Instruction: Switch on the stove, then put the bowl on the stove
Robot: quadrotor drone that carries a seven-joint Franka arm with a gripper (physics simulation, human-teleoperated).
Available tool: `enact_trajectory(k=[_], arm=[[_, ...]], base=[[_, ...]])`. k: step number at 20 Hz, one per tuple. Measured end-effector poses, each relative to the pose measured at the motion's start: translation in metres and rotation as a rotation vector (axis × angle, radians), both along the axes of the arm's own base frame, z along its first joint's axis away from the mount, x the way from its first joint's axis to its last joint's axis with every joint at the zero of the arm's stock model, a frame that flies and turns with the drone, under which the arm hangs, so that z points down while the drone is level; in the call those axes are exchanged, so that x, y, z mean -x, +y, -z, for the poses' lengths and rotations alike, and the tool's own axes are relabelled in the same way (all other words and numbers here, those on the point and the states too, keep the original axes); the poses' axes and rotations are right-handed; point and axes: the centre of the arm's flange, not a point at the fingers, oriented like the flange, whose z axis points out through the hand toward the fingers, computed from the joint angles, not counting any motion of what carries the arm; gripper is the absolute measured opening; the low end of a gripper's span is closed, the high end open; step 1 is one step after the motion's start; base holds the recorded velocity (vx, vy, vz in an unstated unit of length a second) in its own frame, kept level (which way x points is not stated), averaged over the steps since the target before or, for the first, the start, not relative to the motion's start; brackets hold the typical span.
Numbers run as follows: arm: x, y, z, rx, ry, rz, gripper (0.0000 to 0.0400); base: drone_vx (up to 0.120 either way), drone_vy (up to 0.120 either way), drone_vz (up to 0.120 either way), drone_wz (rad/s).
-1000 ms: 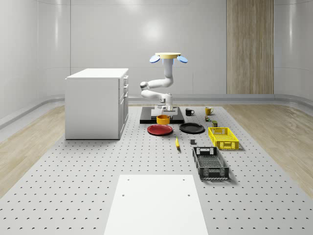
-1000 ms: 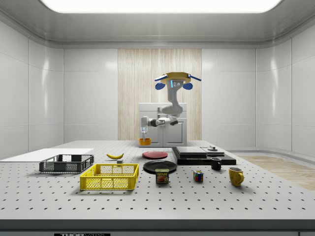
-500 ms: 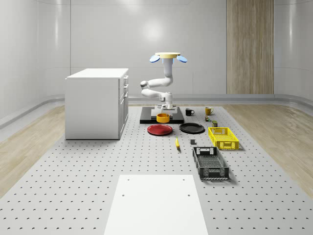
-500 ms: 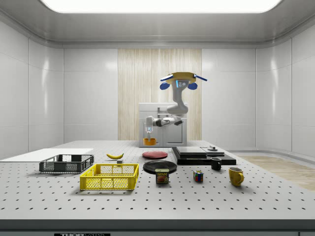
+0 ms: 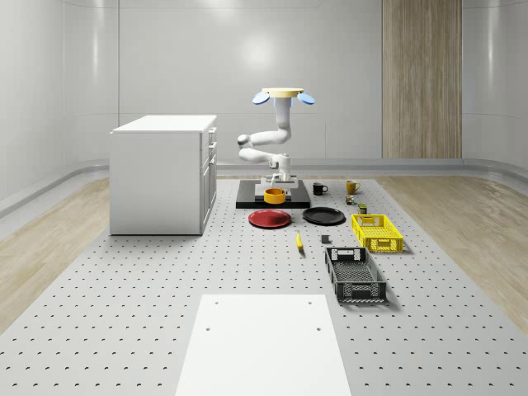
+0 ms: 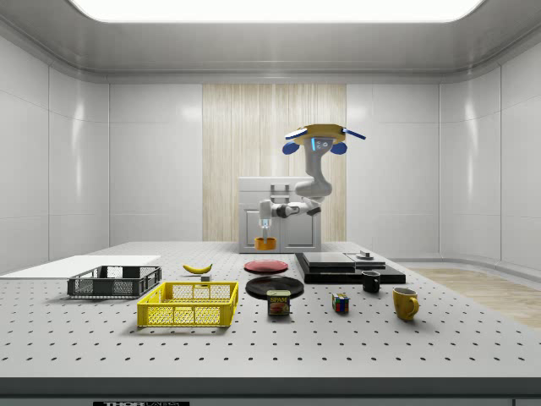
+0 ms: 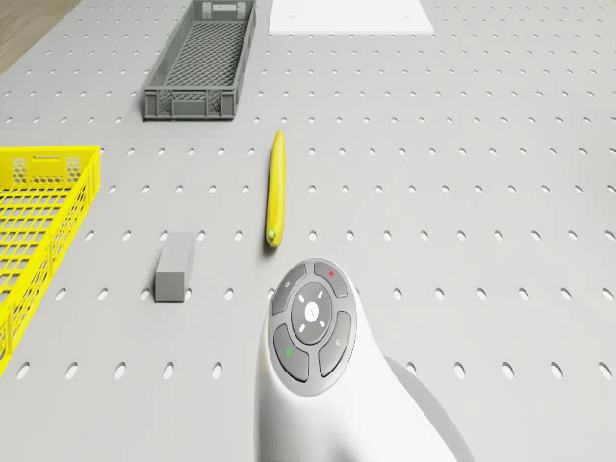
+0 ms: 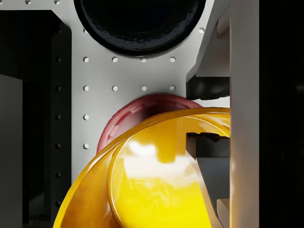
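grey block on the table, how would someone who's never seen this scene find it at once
Start at the yellow basket on the perforated table. Between it and the banana lies the small grey block, alone on the bare surface. It is the one plain, solid grey brick, far smaller than the meshed dark grey crate.

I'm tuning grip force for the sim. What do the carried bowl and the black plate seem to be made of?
The bowl, held in the gripper, looks like glazed ceramic or glossy plastic: bright reflections on smooth yellow. The black plate looks similar, with faint sheen along its rim.
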Motion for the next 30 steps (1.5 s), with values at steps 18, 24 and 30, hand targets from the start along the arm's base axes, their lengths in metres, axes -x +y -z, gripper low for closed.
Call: enact_trajectory(k=[18, 24, 30], arm=[[0.0, 0.0, 0.0, 0.0, 0.0, 0.0, 0.01], [0.0, 0.0, 0.0, 0.0, 0.0, 0.0, 0.01], [0.0, 0.0, 0.0, 0.0, 0.0, 0.0, 0.01]], base=[[-0.12, 0.0, 0.0, 0.0], [-0.12, 0.0, 0.0, 0.0], [-0.12, -0.033, 0.0, 0.0]])
